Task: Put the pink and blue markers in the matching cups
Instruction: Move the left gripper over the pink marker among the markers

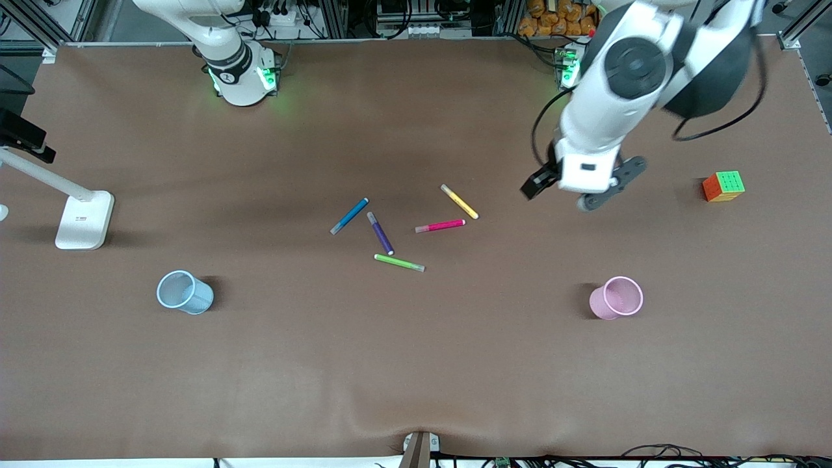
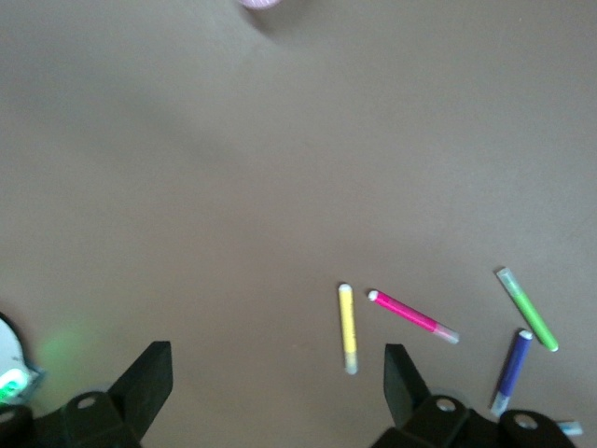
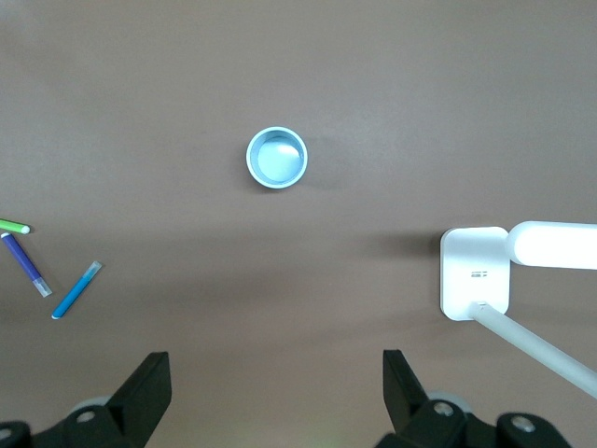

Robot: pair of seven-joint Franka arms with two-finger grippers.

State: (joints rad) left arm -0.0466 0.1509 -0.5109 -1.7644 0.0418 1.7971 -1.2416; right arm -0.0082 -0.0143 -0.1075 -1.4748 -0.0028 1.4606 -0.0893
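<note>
Your left gripper (image 2: 270, 392), fingers spread, is hovering upper right of frame; pink marker (image 1: 440, 226) is lying beside the yellow marker (image 1: 459, 201), risking a wrong pick; right gripper (image 3: 270, 392), spread too, is waiting

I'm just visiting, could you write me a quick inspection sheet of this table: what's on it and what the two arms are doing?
Surface: brown table, bare mat.
Job's things: pink marker and blue marker lying mid-table; pink cup and blue cup upright, nearer the camera.
Clutter: purple marker, green marker, yellow marker, puzzle cube, white lamp.
Grippers: left gripper open, near the markers; right gripper open, waiting high.
Cables: along the table edges.
Surroundings: frame rails.
</note>
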